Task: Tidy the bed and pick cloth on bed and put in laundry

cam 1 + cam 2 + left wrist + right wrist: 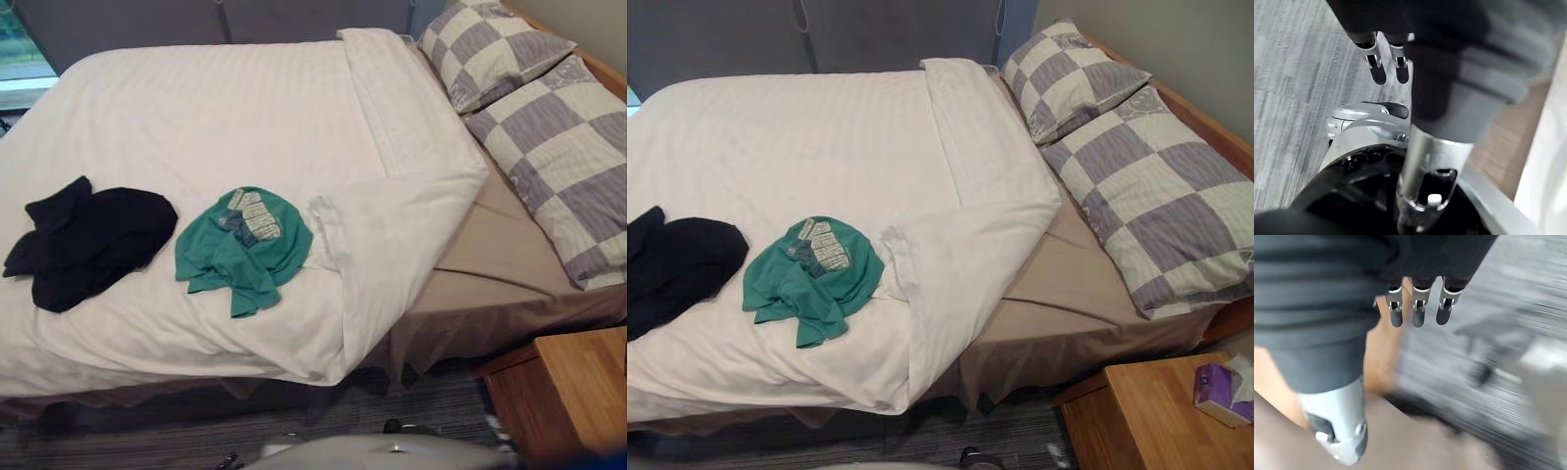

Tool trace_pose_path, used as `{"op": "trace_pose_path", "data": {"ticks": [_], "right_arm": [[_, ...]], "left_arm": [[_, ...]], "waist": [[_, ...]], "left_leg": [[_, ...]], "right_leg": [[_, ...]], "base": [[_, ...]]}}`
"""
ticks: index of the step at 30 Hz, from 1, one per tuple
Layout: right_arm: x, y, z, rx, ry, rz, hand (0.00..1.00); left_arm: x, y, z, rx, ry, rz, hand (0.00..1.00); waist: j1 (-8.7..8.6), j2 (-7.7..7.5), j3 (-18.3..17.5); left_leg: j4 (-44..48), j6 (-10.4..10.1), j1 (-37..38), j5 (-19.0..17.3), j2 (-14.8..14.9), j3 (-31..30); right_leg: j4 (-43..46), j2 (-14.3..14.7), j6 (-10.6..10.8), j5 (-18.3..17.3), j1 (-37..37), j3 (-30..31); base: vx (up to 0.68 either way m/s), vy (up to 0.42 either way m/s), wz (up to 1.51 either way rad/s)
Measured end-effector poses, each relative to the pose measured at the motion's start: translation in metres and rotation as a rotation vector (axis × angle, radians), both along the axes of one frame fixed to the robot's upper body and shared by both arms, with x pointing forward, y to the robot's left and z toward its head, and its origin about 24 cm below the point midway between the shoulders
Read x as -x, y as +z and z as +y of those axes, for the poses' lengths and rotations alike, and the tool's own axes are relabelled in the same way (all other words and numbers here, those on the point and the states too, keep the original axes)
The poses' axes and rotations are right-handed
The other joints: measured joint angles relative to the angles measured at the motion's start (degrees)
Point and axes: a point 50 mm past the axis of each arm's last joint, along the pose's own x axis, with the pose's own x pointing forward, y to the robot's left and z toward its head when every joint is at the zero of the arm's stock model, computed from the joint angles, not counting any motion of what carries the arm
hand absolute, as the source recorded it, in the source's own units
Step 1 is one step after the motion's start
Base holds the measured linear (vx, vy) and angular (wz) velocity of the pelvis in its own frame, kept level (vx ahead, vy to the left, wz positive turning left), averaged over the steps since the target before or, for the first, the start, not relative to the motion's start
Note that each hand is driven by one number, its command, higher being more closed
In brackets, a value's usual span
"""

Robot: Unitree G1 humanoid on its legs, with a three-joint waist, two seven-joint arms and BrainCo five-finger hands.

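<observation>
A crumpled green cloth (243,250) and a soft black cloth (88,240) lie on the striped white duvet (196,117). My left hand (1376,66) and right hand (1418,311) hang straight-fingered and empty.

Right robot hand (1418,308): silver fingers (1396,314), dark tips; ribbed dark cover.

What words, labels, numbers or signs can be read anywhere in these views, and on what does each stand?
No text can be read in any view.
Print on the purple tissue box, which stands on the wooden nightstand: too small and blurred to read.
Pale patch on the green cloth, which lies on the white duvet: a checked pattern, with no legible lettering.
</observation>
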Motion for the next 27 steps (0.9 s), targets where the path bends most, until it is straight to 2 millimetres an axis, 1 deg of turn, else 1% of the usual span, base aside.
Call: {"op": "trace_pose_path", "data": {"ticks": [1,2,3,4,5,6,7,9,10,11,12,13,14,15,16,17,18,19,21,22,24,25,26,27], "right_arm": [[-0.002,0.011,-0.018,0.056,-0.027,-0.016,0.00],[-0.010,0.037,-0.051,0.170,-0.062,-0.052,0.00],[-0.018,0.057,-0.072,0.253,-0.069,-0.084,0.00],[-0.036,0.088,-0.098,0.381,-0.037,-0.114,0.00],[-0.044,0.099,-0.106,0.423,-0.018,-0.125,0.00],[-0.065,0.120,-0.117,0.491,0.037,-0.144,0.00],[-0.077,0.130,-0.120,0.531,0.083,-0.144,0.00],[-0.121,0.162,-0.122,0.663,0.249,-0.147,0.00],[-0.160,0.194,-0.118,0.775,0.402,-0.157,0.00],[-0.174,0.206,-0.115,0.822,0.476,-0.162,0.00],[-0.198,0.231,-0.106,0.923,0.626,-0.165,0.00],[-0.217,0.252,-0.089,1.025,0.745,-0.213,0.00],[-0.225,0.261,-0.078,1.071,0.799,-0.256,0.00],[-0.238,0.277,-0.053,1.156,0.899,-0.353,0.00],[-0.245,0.287,-0.027,1.220,0.998,-0.439,0.00],[-0.246,0.289,-0.016,1.243,1.046,-0.477,0.00],[-0.247,0.289,0.007,1.267,1.140,-0.540,0.00],[-0.247,0.286,0.018,1.273,1.184,-0.558,0.00],[-0.250,0.265,0.055,1.235,1.350,-0.590,0.00],[-0.252,0.259,0.064,1.217,1.391,-0.596,0.00],[-0.256,0.239,0.097,1.174,1.530,-0.595,0.00],[-0.257,0.235,0.104,1.167,1.559,-0.589,0.00],[-0.261,0.222,0.124,1.136,1.635,-0.577,0.00],[-0.263,0.219,0.130,1.128,1.654,-0.574,0.00]], "left_arm": [[0.002,0.000,0.000,0.004,0.003,0.008,0.00],[0.006,0.000,0.001,0.012,0.009,0.026,0.00],[0.008,0.000,0.001,0.021,0.008,0.035,0.00],[0.011,0.000,0.003,0.029,0.008,0.049,0.00],[0.012,0.000,0.003,0.031,0.005,0.053,0.00],[0.014,0.001,0.005,0.037,-0.009,0.060,0.00],[0.014,0.001,0.007,0.037,-0.017,0.064,0.00],[0.013,0.001,0.008,0.043,-0.036,0.071,0.00],[0.012,0.001,0.007,0.046,-0.055,0.080,0.00],[0.011,0.001,0.007,0.049,-0.057,0.082,0.00],[0.007,0.001,0.004,0.051,-0.080,0.078,0.00],[0.003,0.001,0.003,0.046,-0.093,0.069,0.00],[0.002,0.000,0.002,0.038,-0.097,0.070,0.00],[0.000,0.001,0.000,0.025,-0.111,0.065,0.00],[0.001,0.001,-0.001,0.022,-0.108,0.063,0.00],[0.001,0.001,-0.001,0.016,-0.104,0.065,0.00],[0.000,0.002,-0.001,0.008,-0.113,0.058,0.00],[0.001,0.003,-0.001,0.005,-0.121,0.055,0.00],[0.003,0.003,0.001,-0.005,-0.137,0.053,0.00],[0.003,0.003,0.001,-0.005,-0.141,0.050,0.00],[0.000,0.003,0.000,-0.010,-0.147,0.030,0.00],[-0.001,0.004,0.000,-0.012,-0.149,0.023,0.00],[-0.008,0.005,0.000,-0.018,-0.159,-0.002,0.00],[-0.010,0.005,0.000,-0.021,-0.160,-0.010,0.00]], "waist": [[-0.30,-0.07,-0.4],[-0.66,0.03,-1.3],[-0.77,-0.06,-2.0],[-0.84,-0.20,-2.9],[-0.85,-0.34,-3.2],[-0.85,-0.63,-3.9],[-0.87,-0.65,-4.1],[-0.97,-0.81,-4.4],[-0.98,-0.53,-4.6],[-0.93,-0.26,-4.8],[-0.63,-0.21,-4.9],[0.17,0.20,-5.0],[0.46,0.18,-5.0],[0.49,0.22,-5.0],[0.49,0.35,-5.1],[0.47,0.29,-5.1],[0.35,-0.01,-4.9],[0.25,-0.18,-4.8],[0.16,-0.62,-4.5],[0.17,-0.69,-4.4],[0.62,-0.87,-3.6],[0.84,-0.93,-3.4],[1.28,-1.22,-2.5],[1.43,-1.24,-1.9]], "left_leg": [[0.0,-0.2,-0.2,-0.2,-0.1,-0.1],[0.0,-0.1,-0.7,-0.3,-0.1,-0.2],[0.0,-0.1,-1.0,-0.3,-0.2,-0.2],[0.0,-0.1,-1.3,-0.3,-0.2,-0.3],[0.0,-0.1,-1.3,-0.3,-0.3,-0.3],[0.0,0.0,-1.4,-0.2,-0.5,-0.6],[0.0,0.1,-1.5,-0.1,-0.5,-0.9],[0.0,0.4,-1.9,0.2,-0.5,-1.6],[0.0,0.5,-2.5,0.5,-0.7,-2.3],[0.0,0.5,-2.7,0.5,-0.8,-2.6],[0.1,0.6,-3.2,0.6,-0.9,-2.9],[0.3,0.6,-3.4,0.6,-0.9,-3.1],[0.3,0.6,-3.2,0.6,-0.8,-3.1],[0.3,0.6,-3.3,0.6,-0.8,-3.2],[0.3,0.6,-3.3,0.6,-0.8,-3.2],[0.3,0.6,-3.3,0.6,-0.9,-3.3],[0.3,0.6,-3.2,0.6,-1.0,-3.4],[0.3,0.6,-3.3,0.6,-1.0,-3.4],[0.3,0.6,-3.2,0.6,-1.2,-3.4],[0.3,0.6,-3.2,0.6,-1.2,-3.5],[0.3,0.8,-3.1,0.7,-1.3,-3.8],[0.3,0.9,-3.2,0.8,-1.3,-4.1],[0.3,1.3,-3.3,1.1,-1.5,-5.2],[0.2,1.3,-3.3,1.3,-1.5,-5.7]], "right_leg": [[-0.2,-0.1,0.1,0.1,0.0,-0.1],[-1.0,-0.3,0.5,0.4,-0.1,-0.2],[-1.4,-0.4,0.7,0.7,-0.2,-0.2],[-1.8,-0.4,0.2,1.2,-0.3,-0.2],[-1.8,-0.4,0.2,1.2,-0.2,-0.3],[-1.8,-0.3,0.2,1.2,-0.3,-0.3],[-1.8,-0.3,0.1,1.2,-0.3,-0.5],[-1.8,-0.3,0.1,1.2,-0.5,-0.6],[-1.7,-0.5,0.2,1.2,-0.9,-1.1],[-1.7,-0.6,0.1,1.2,-1.0,-1.2],[-1.5,-0.6,0.1,1.2,-1.4,-1.4],[-1.5,-0.6,0.1,1.2,-1.5,-1.5],[-1.5,-0.6,0.1,1.2,-1.6,-1.6],[-1.5,-0.6,0.1,1.2,-1.6,-1.6],[-1.5,-0.6,0.0,1.2,-1.5,-1.5],[-1.5,-0.6,0.0,1.2,-1.5,-1.5],[-1.4,-0.7,0.0,1.2,-1.5,-1.5],[-1.4,-0.8,0.0,1.2,-1.5,-1.4],[-0.9,-1.0,0.0,1.2,-1.4,-1.4],[-0.8,-1.1,0.0,1.1,-1.4,-1.4],[-0.3,-1.2,0.0,1.1,-1.4,-1.5],[-0.1,-1.2,0.0,1.0,-1.4,-1.6],[1.0,-1.6,0.2,-0.1,-1.4,-2.1],[1.6,-1.7,0.1,-0.5,-1.4,-2.4]], "base": [[-0.03,0.016,0.06],[-0.01,0.011,0.04],[0.00,0.000,0.00],[0.00,0.000,0.00],[0.02,0.011,0.04],[0.02,0.010,0.06],[0.02,0.002,0.07],[0.01,-0.007,0.10],[0.01,-0.001,0.16],[0.02,0.008,0.19],[0.03,0.006,0.13],[0.04,0.003,0.11],[0.04,0.000,0.11],[0.05,0.003,0.07],[0.06,0.009,0.06],[0.06,0.017,0.01],[0.04,0.019,0.00],[0.03,0.024,-0.03],[0.00,0.000,0.00],[0.00,0.000,0.00],[-0.06,0.010,0.06],[-0.09,-0.015,0.22],[-0.09,-0.024,0.26],[-0.10,-0.031,0.32]]}}
